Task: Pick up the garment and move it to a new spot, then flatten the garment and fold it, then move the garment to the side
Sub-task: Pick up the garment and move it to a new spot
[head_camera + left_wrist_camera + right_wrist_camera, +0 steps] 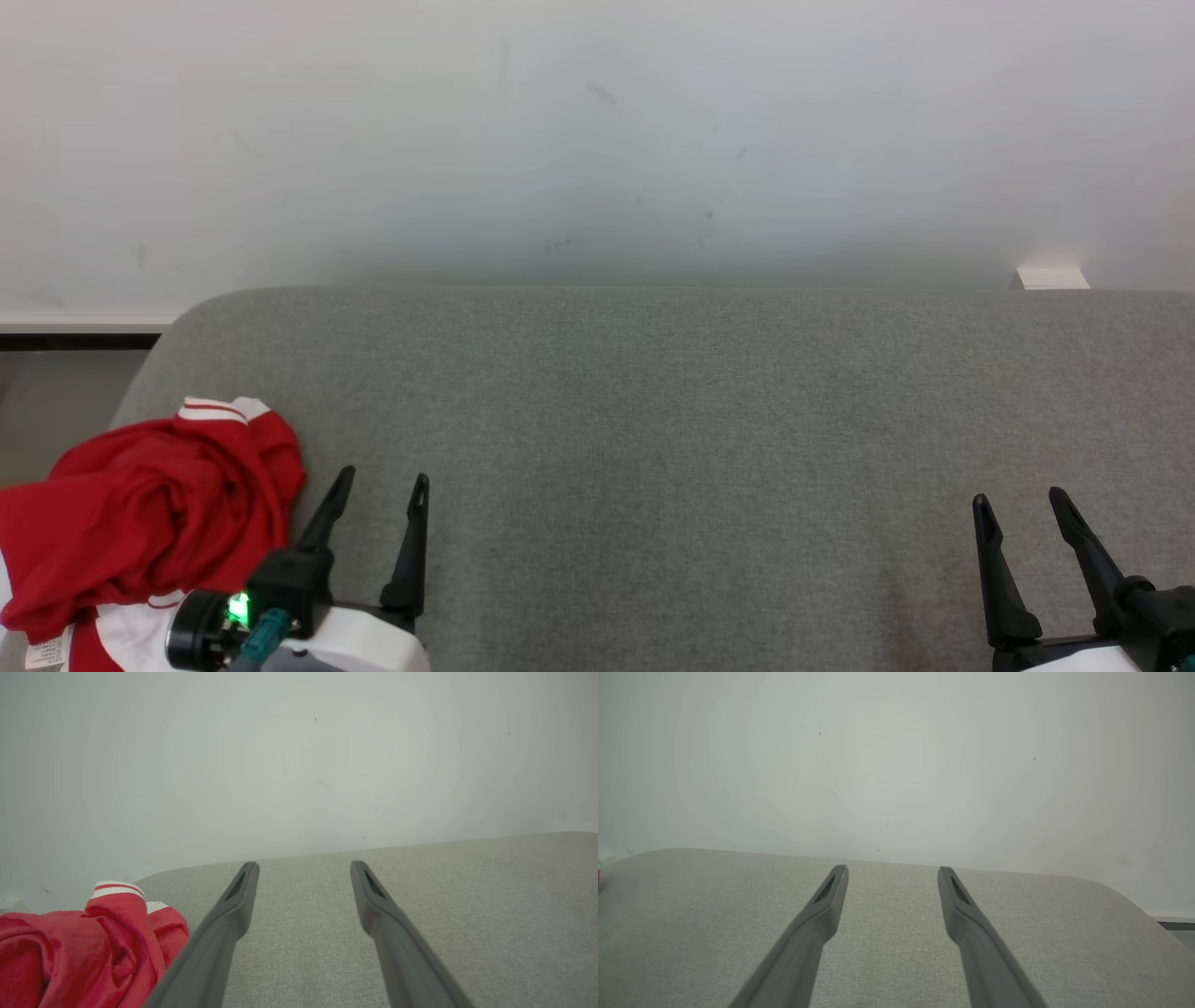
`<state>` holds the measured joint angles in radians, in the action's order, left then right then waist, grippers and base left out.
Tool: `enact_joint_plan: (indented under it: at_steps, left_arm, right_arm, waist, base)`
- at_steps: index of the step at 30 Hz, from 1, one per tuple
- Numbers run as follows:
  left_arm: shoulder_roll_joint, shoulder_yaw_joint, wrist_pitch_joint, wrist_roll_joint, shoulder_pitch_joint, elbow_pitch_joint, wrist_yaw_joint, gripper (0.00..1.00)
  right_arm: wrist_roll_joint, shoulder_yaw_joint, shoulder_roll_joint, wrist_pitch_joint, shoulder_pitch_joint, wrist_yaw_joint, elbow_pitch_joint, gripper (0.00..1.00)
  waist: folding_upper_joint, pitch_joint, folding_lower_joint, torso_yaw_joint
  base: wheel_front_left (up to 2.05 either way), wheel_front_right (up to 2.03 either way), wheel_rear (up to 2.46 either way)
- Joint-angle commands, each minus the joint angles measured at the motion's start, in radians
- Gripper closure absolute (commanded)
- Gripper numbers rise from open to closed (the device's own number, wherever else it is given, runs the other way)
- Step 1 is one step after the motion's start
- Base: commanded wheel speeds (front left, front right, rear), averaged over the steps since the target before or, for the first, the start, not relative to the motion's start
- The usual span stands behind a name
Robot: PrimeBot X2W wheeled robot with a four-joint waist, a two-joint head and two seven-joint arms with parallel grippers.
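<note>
Garment point(149, 504) lies crumpled, red with white trim; left fingers point(411, 541) and right fingers point(995, 569) spread.

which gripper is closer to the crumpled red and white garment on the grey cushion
Left. The left gripper is beside the crumpled red and white garment, to its right; the right gripper is far across the grey fabric cushion.

The left gripper point(303, 868) has its two long dark fingers point(219, 933) spread apart with nothing between them, reaching over the grey fabric surface point(467, 905) toward its far edge, where a pale wall point(299, 756) rises. A crumpled red garment point(84, 952) with a white-and-red striped cuff lies at the surface's near left corner, just beside the left-hand finger.
</note>
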<state>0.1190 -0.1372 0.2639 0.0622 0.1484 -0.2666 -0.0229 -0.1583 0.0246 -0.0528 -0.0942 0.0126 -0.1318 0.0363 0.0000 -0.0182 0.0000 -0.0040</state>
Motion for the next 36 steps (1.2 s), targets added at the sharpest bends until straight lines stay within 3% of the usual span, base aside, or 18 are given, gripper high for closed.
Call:
enact_joint_plan:
  at_steps: [1,12,20,36]
  left_arm:
    - [0.002,0.006,0.001,-0.006,-0.006,-0.003,-0.002,0.00]
    - [-0.010,0.019,0.001,0.004,-0.005,-0.016,0.006,0.00]
    - [-0.019,0.039,0.001,0.013,0.016,-0.022,-0.003,0.00]
    - [-0.014,0.118,0.001,0.034,-0.016,-0.011,-0.010,0.00]
  right_arm:
    - [0.000,0.005,0.002,-0.006,0.010,0.002,-0.001,0.00]
    - [-0.030,0.009,0.002,-0.014,0.011,0.002,0.006,0.00]
    - [-0.020,-0.012,0.002,-0.001,0.013,0.002,-0.020,0.00]
    - [-0.045,-0.077,0.001,0.016,-0.006,0.002,-0.068,0.00]
  waist:
    - [0.0000,0.000,0.0000,0.000]
    - [0.0000,-0.001,0.0000,0.008]
    - [0.0000,0.007,0.0000,0.085]
    - [0.0000,0.029,0.0000,0.406]
  base:
    - [0.00,0.00,0.00]
    - [0.00,0.00,0.00]
    - [0.00,0.00,0.00]
    - [0.00,0.00,0.00]
